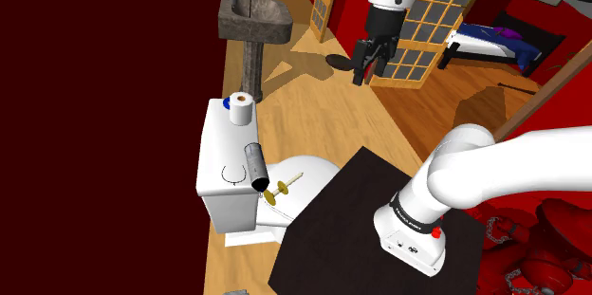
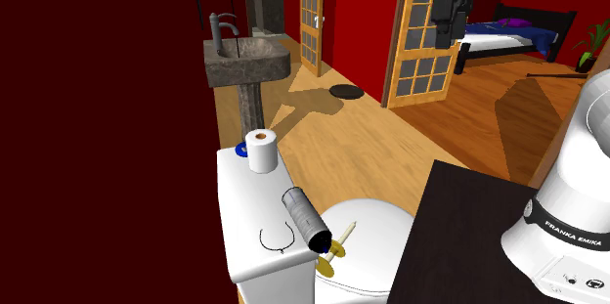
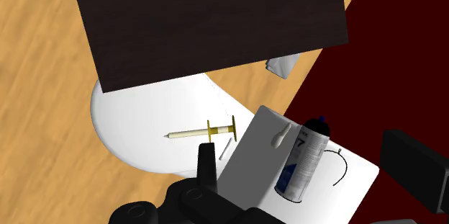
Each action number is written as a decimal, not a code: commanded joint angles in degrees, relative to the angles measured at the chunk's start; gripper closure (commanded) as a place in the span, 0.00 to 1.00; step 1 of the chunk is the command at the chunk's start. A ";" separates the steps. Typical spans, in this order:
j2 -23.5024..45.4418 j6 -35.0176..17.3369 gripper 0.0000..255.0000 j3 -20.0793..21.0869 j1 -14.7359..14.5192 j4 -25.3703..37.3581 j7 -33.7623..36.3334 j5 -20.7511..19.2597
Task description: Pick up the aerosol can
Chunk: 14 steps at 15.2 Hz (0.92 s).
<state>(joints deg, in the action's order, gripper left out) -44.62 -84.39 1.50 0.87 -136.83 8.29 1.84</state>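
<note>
The aerosol can [image 1: 255, 165] lies on its side on the white toilet tank lid [image 1: 216, 146], its dark cap towards the stand. It is grey in the shoulder view and in the second exterior view [image 2: 304, 218]. The wrist view shows the can [image 3: 303, 159] with a white and blue label and a black cap. My gripper [image 1: 366, 77] hangs open high over the wooden floor, far from the can and towards the shoulder view's right. The same gripper [image 2: 450, 38] sits near the top of the second exterior view. In the wrist view the gripper's [image 3: 299, 147] fingers stand wide apart with nothing held.
A toilet paper roll [image 1: 243, 109] stands at the tank's far end. A thin black wire loop [image 2: 277, 242] lies beside the can. A yellow-handled tool [image 1: 282, 189] rests on the toilet's seat lid. A stone pedestal sink [image 1: 251, 23] stands beyond. A dark red wall runs beside the tank.
</note>
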 commanded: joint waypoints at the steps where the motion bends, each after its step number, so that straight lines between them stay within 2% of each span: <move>1: 0.00 0.00 0.00 0.00 0.00 0.00 0.00 0.00; 8: 4.50 -15.41 0.00 3.68 -0.58 -9.20 4.84 2.86; 14: 12.74 -29.73 0.00 7.04 -1.04 -13.78 8.86 4.85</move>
<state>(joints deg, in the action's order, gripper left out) -34.73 -111.04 7.84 -0.18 -150.83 16.34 6.42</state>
